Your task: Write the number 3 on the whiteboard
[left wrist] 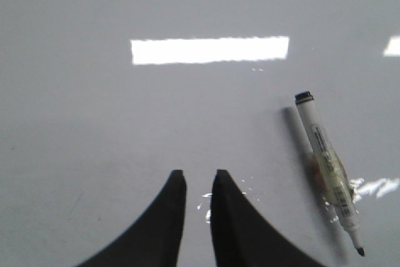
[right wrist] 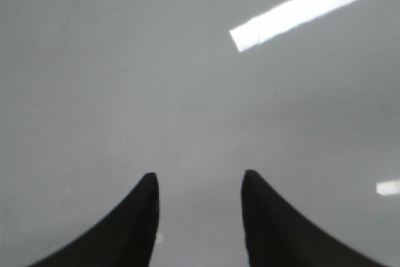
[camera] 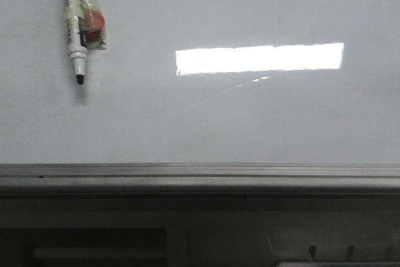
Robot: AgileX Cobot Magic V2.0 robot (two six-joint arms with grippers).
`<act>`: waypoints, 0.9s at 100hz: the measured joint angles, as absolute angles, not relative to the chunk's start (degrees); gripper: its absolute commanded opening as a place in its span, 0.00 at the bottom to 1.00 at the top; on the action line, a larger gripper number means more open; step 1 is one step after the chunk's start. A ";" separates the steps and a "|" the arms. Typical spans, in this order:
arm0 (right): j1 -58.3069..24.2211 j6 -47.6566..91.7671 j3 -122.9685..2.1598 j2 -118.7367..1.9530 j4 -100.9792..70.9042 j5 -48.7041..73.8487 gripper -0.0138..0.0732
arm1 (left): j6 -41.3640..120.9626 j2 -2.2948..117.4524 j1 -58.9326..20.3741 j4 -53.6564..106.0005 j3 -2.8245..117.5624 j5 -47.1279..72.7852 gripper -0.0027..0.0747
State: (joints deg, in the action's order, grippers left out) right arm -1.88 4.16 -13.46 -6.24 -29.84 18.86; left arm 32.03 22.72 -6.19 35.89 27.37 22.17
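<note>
Glossy pale whiteboard [camera: 250,123] with a grey rail [camera: 200,176] along its lower edge, no number 3 drawn on it, white marker [camera: 77,35] lying at the board's upper left, uncapped, black tip toward the rail, left gripper [left wrist: 199,182] near the marker, fingers nearly together and holding nothing, right gripper [right wrist: 200,182] spread apart over bare board, also holding nothing.
</note>
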 measured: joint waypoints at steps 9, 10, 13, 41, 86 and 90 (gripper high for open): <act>-1.88 4.16 -15.22 -9.59 -29.84 19.86 0.58 | 32.99 30.01 -9.79 35.74 30.57 25.84 0.68; -1.88 4.16 -15.33 -9.81 -29.84 19.84 0.58 | 32.96 31.10 -10.07 35.74 30.99 26.18 0.69; -1.88 4.16 -15.78 -10.69 -29.84 19.98 0.58 | 33.20 33.34 -11.47 36.01 31.81 27.57 0.69; -1.88 4.16 -18.36 -13.28 -29.84 20.00 0.58 | 33.30 52.88 -24.17 43.57 35.72 30.03 0.54; -2.38 4.27 -18.36 -13.28 -29.84 20.42 0.58 | 33.09 63.52 -28.79 55.95 36.69 15.21 0.53; -2.38 4.27 -18.36 -13.28 -29.84 20.57 0.58 | 33.09 64.11 -28.89 56.27 37.12 15.45 0.51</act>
State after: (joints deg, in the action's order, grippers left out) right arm -2.38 4.27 -18.36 -13.28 -29.84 20.57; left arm 33.09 64.11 -28.89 56.27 37.12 15.45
